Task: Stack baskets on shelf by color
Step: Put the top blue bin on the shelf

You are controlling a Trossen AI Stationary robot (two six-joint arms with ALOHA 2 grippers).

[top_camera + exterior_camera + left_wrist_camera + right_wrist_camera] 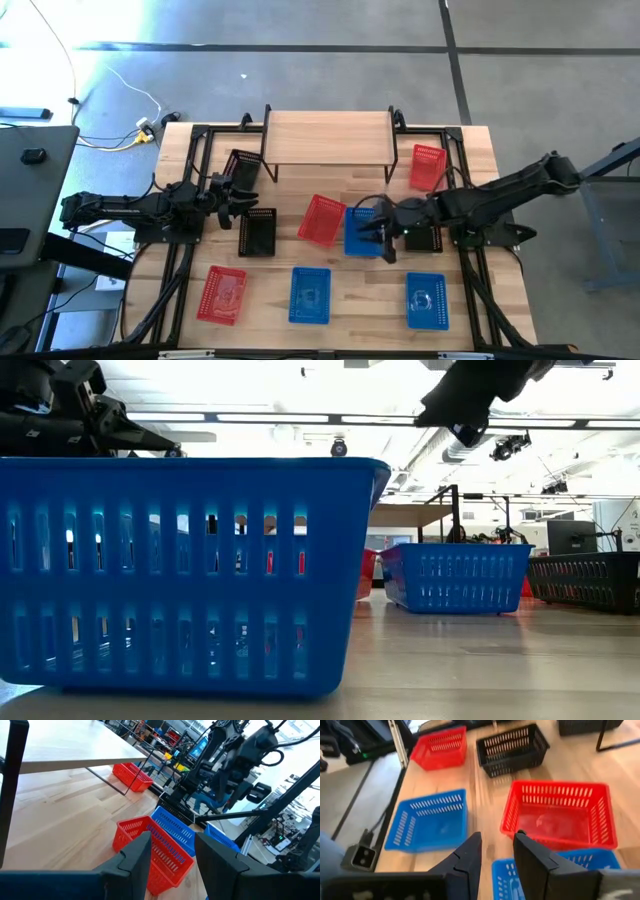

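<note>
Hovering over the middle of the table (340,190), the right end effector (385,237) hangs above the near rim of a blue perforated plastic basket (360,232), its two dark fingers (470,857) parted with nothing between them. That blue basket sits touching a red mesh plastic basket (322,220), tilted just to its left. The left end effector (235,190) waits near two black mesh baskets (257,232), fingers likewise spread and empty.

No basket stands on the low shelf with the light wooden plank top (328,137) yet, so the stacking looks barely begun. Other baskets, red and blue, lie along the table's near edge, and one red basket (427,166) rests beside the shelf's right legs.

These baskets look light, thin-walled and somewhat springy, so they may flex or slide when nudged. Pinching one long side wall at its rim, a finger inside and one outside, seems the surest hold.
</note>
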